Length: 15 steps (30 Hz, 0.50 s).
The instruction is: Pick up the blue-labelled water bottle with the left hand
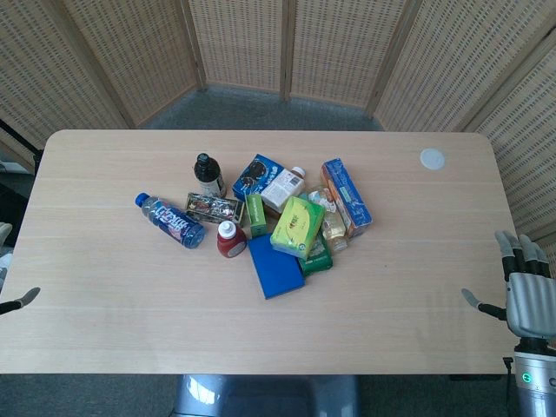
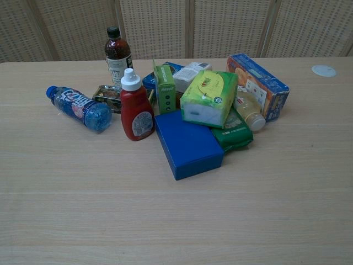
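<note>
The blue-labelled water bottle (image 1: 170,220) (image 2: 80,109) lies on its side at the left end of the pile, blue cap pointing to the far left. Only the thumb and part of the fingers of my left hand (image 1: 21,301) show at the left edge of the head view, well to the near left of the bottle and apart from it. The rest of that hand is out of frame. My right hand (image 1: 526,290) hangs at the table's near right edge with its fingers extended and nothing in them. Neither hand appears in the chest view.
Right of the bottle lie a foil packet (image 1: 213,208), a red sauce bottle (image 2: 135,110), a dark drink bottle (image 2: 117,56), a green carton (image 2: 164,88), a blue box (image 2: 187,143), a green tissue pack (image 2: 209,98) and an orange-blue box (image 2: 258,84). A white disc (image 1: 432,158) lies far right.
</note>
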Each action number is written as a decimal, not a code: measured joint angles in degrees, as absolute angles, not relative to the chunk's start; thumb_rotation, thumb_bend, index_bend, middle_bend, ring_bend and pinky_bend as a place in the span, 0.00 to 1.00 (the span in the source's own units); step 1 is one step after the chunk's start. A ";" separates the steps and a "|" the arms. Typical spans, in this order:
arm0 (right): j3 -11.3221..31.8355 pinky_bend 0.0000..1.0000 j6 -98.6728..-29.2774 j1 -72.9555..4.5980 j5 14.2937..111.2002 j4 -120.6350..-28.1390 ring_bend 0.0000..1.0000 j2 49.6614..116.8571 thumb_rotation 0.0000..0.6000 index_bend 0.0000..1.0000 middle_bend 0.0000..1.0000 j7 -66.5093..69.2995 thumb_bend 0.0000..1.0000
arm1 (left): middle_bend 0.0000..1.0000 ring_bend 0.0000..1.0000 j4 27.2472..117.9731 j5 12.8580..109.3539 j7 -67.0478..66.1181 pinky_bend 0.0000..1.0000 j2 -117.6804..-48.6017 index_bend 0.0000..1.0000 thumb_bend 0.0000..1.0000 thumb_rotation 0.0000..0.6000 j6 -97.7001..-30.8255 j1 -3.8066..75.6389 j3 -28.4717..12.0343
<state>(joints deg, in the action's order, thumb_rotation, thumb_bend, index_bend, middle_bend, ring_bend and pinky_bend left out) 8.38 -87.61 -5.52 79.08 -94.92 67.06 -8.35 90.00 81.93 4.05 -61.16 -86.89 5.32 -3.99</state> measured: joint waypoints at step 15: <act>8.35 0.00 -86.03 -5.23 78.40 -96.17 0.00 65.58 0.81 0.00 0.00 -5.99 0.00 | 0.00 0.00 83.49 87.26 5.20 0.00 -61.92 0.00 0.00 1.00 -82.24 10.47 -4.13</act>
<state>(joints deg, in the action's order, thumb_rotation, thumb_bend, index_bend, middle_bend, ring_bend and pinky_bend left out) 8.35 -86.03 -5.23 78.40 -96.17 65.58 -5.99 83.49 87.26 5.20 -61.92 -82.24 10.47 -4.13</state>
